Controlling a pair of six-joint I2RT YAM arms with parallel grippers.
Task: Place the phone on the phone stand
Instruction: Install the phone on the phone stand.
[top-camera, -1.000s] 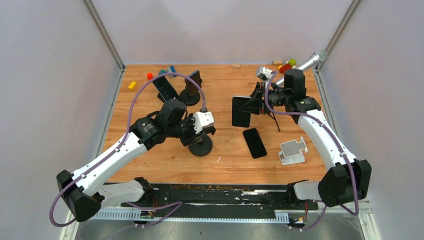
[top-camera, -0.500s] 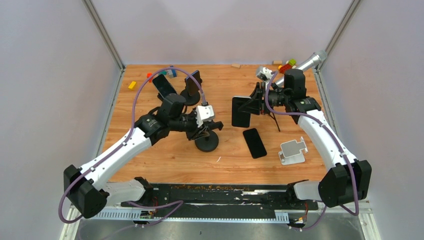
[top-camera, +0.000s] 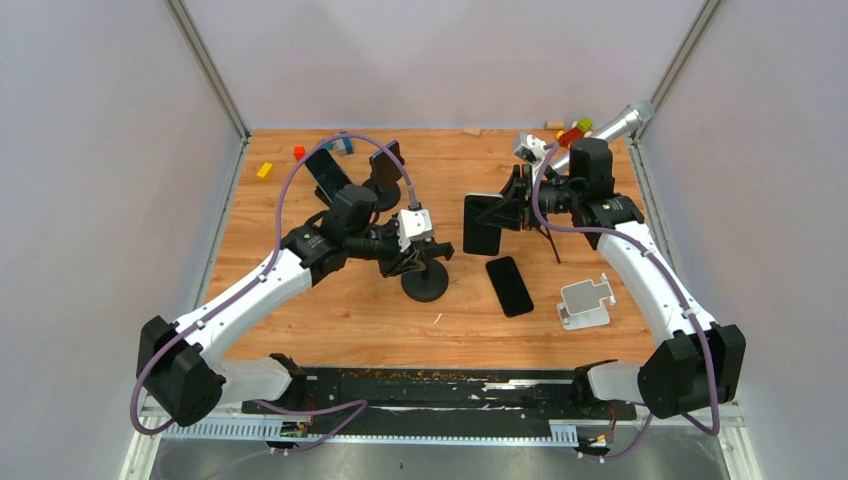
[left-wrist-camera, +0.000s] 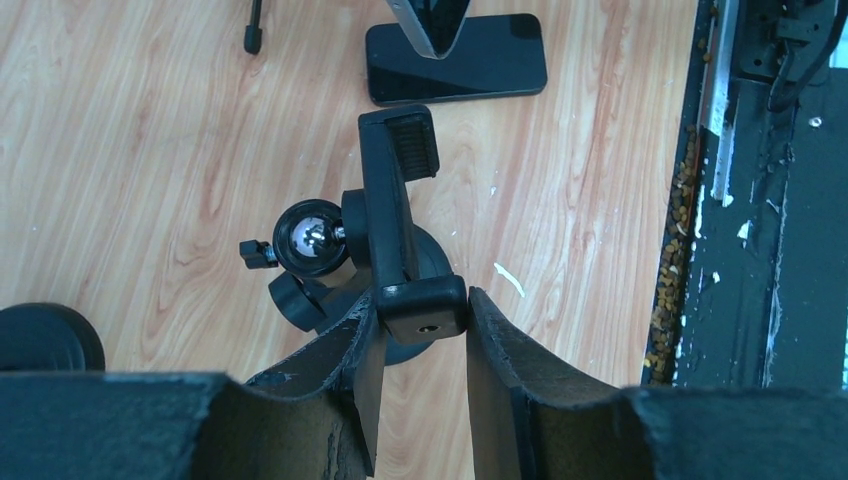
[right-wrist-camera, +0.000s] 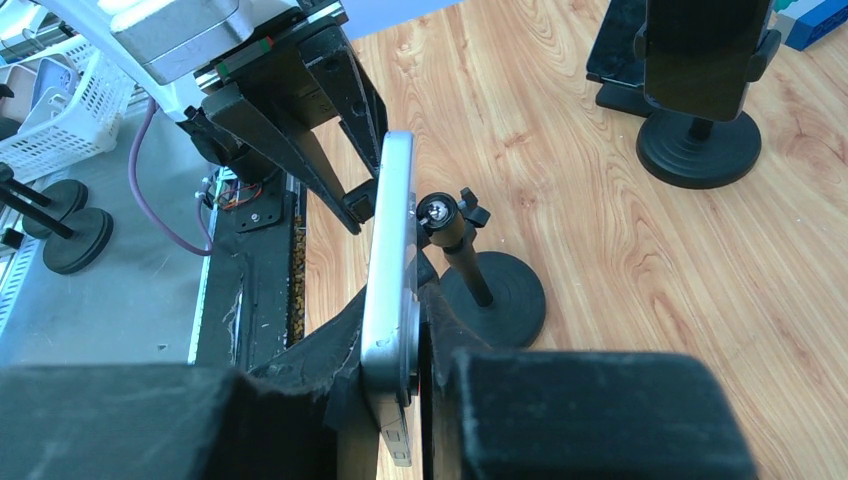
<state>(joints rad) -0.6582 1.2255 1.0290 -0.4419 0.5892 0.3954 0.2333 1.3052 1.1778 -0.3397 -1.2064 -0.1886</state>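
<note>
Our right hand holds the silver-edged phone aloft; our left hand grips the black round-based clamp stand, apparently steadying it. We have not yet seated the phone.

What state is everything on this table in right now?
left hand, closed on black phone stand
black phone stand, clamp empty
right hand, closed on silver phone
silver phone, upright, off the table
black phone, flat, screen dark
white stand, empty
back stands, each holding a phone
</note>
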